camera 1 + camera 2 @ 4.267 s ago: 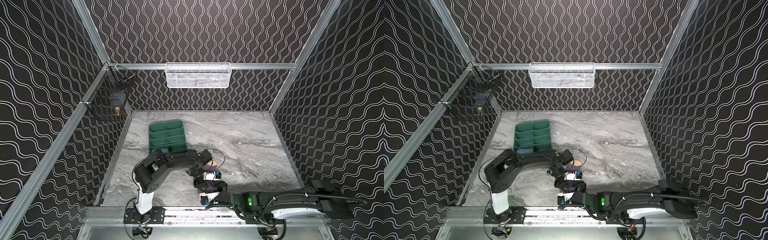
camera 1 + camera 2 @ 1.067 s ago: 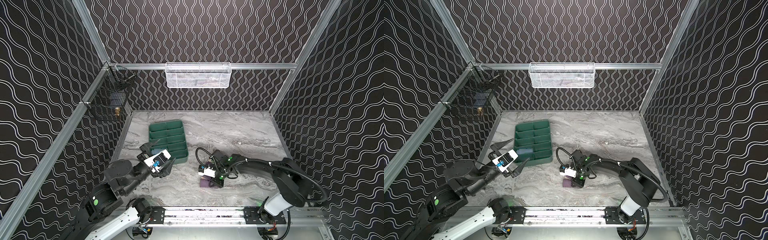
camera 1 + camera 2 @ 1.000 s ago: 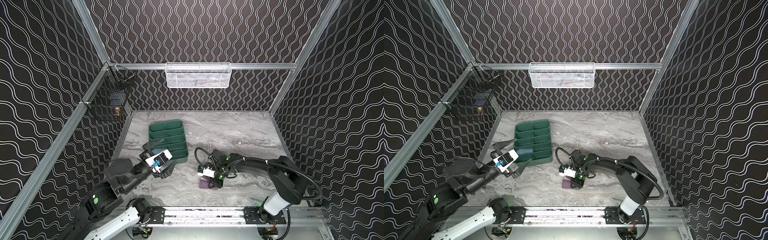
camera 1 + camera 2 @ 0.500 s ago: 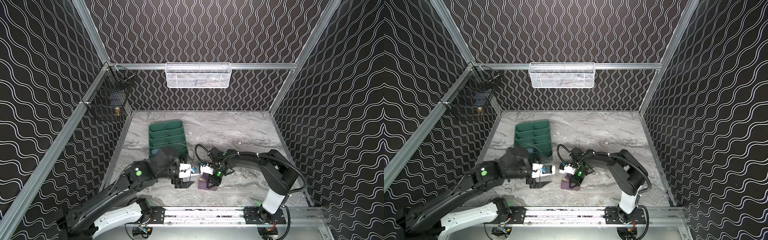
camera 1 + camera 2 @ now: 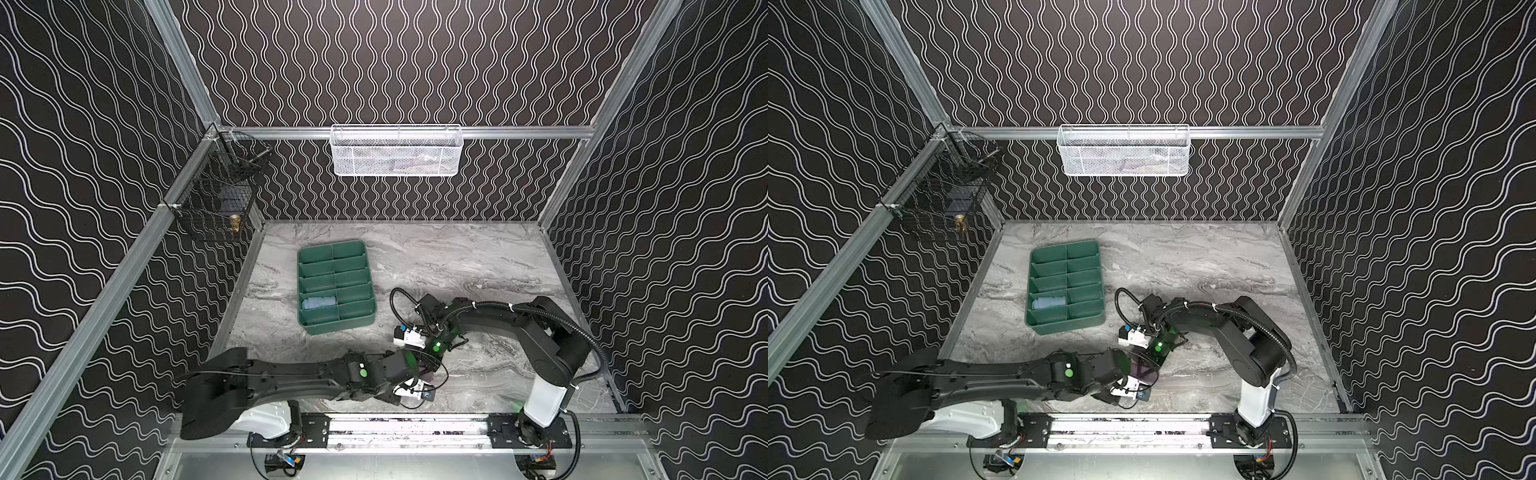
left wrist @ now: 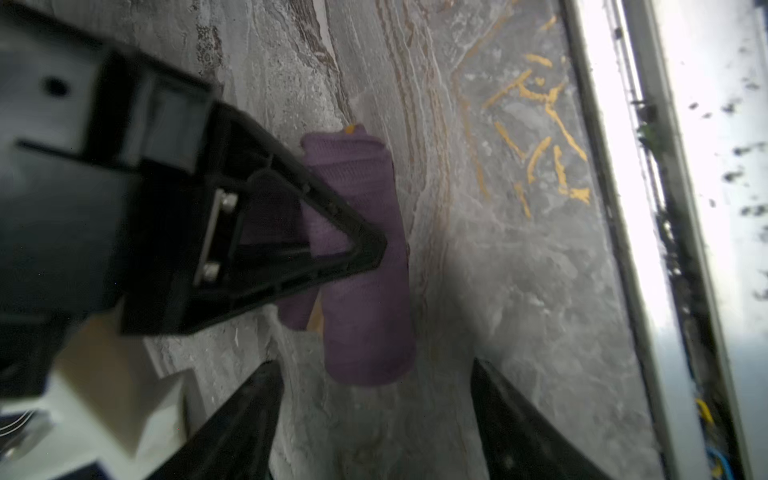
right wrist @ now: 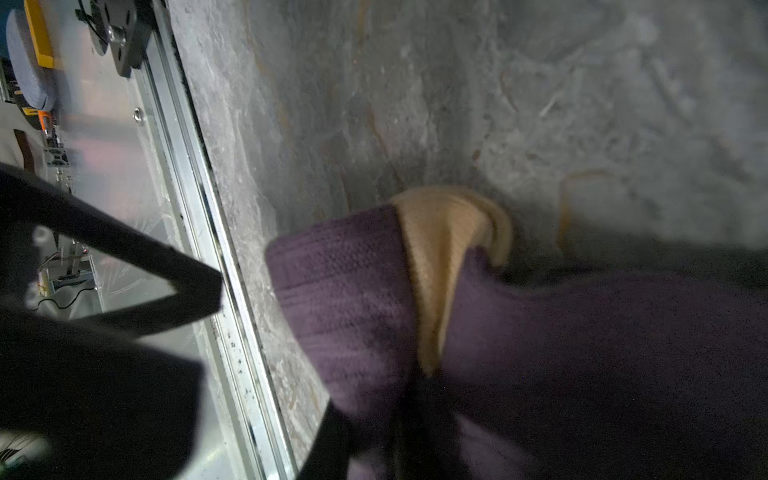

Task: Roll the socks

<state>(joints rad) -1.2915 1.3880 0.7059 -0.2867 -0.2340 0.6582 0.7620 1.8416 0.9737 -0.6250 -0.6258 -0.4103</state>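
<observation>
The purple sock (image 6: pixel 368 316) shows tan — the table (image 6: pixel 519 291), grey marbling.

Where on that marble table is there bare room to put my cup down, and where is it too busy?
Bare marble: the wide back strip of the table from the green tray across to the right wall, and a smaller patch between tray and left arm. Crowded: front middle, where the left pincer and right pincer meet at the purple sock.

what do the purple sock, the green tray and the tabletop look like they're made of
purple sock: soft ribbed knit, matte, with a tan knit patch. green tray: likely moulded plastic, smooth faint sheen, thin dividers. tabletop: grey veined marble look; real stone or printed laminate, cannot tell.
</observation>
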